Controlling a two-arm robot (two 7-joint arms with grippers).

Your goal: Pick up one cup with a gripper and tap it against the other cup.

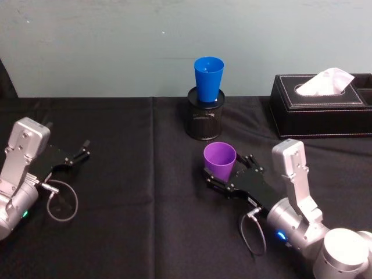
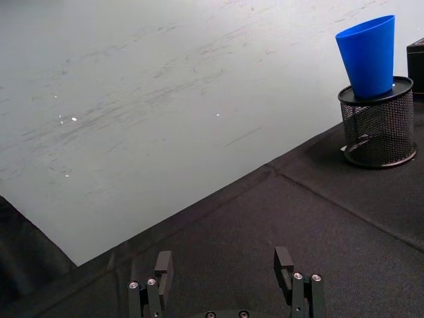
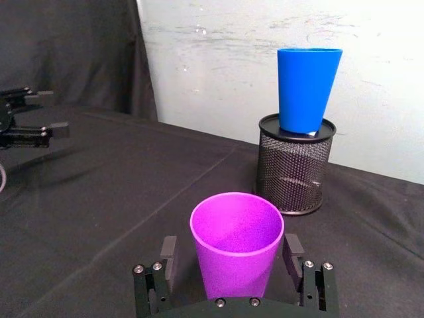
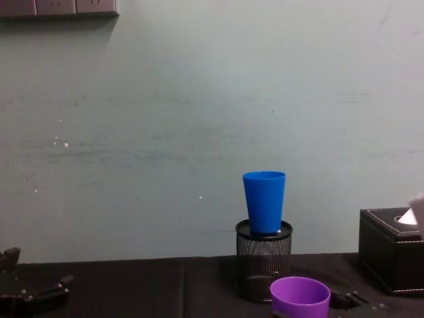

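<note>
The purple cup (image 1: 220,161) (image 3: 236,242) (image 4: 300,296) stands upright on the black cloth, mouth up. My right gripper (image 1: 228,168) (image 3: 230,255) is open around it, one finger on each side, with a small gap showing beside the cup wall. The blue cup (image 1: 209,78) (image 2: 368,56) (image 3: 308,89) (image 4: 264,202) sits upright with its base on top of a black mesh pen holder (image 1: 205,119) (image 3: 295,169) farther back, apart from the purple cup. My left gripper (image 1: 84,150) (image 2: 222,265) rests open and empty at the table's left.
A black tissue box (image 1: 322,104) (image 4: 391,258) stands at the back right, beside the pen holder. A pale wall runs close behind the table's far edge. Bare black cloth (image 1: 133,192) lies between the two arms.
</note>
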